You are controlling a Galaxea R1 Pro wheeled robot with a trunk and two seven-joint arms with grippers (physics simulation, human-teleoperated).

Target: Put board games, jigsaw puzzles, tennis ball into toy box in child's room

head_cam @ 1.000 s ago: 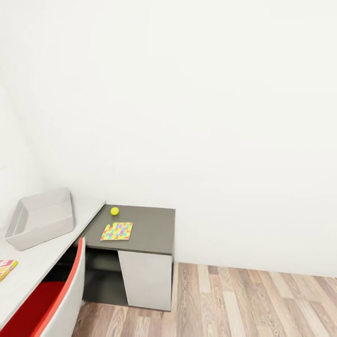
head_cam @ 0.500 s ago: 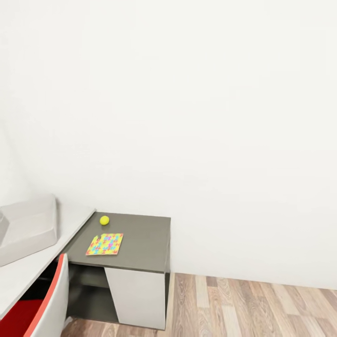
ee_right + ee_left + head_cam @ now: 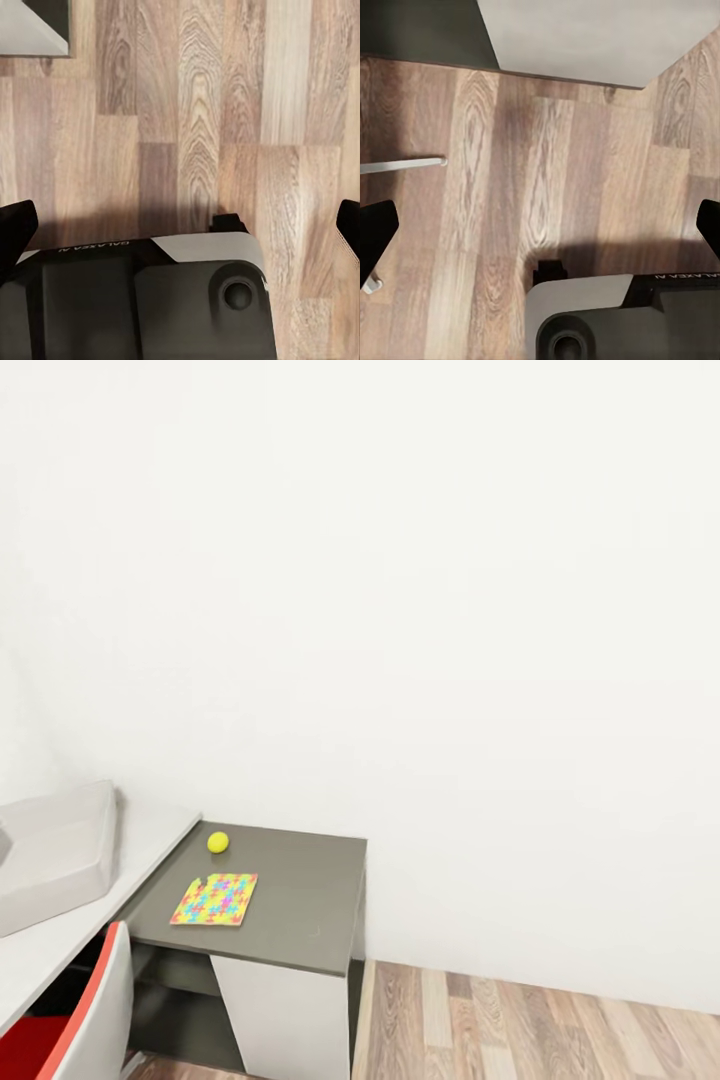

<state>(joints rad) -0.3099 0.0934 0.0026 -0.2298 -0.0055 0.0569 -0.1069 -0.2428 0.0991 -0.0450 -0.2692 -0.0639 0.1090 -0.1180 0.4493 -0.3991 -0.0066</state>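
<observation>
In the head view the toy box [image 3: 55, 855], a pale grey tray-like bin, sits on the pale top of the table [image 3: 150, 838] at the left edge. On the table's dark grey end section [image 3: 300, 890] lie the yellow-green tennis ball [image 3: 218, 842] and, nearer to me, one bright jigsaw puzzle [image 3: 214, 899]. The board games and the bed are out of view. My left gripper [image 3: 540, 225] hangs open over wood floor, its black fingertips far apart. My right gripper [image 3: 180, 225] is open the same way, with nothing between its fingers.
A red and white chair [image 3: 70, 1020] stands tucked against the table at the lower left. A plain white wall [image 3: 450, 660] runs behind the table. Wood floor [image 3: 520, 1030] stretches to the right of the end section. The robot's dark base [image 3: 150, 300] shows under both wrists.
The camera has swung right, so the table, toy box and chair sit further left in the picture. The ball and puzzle have not moved on the table.
</observation>
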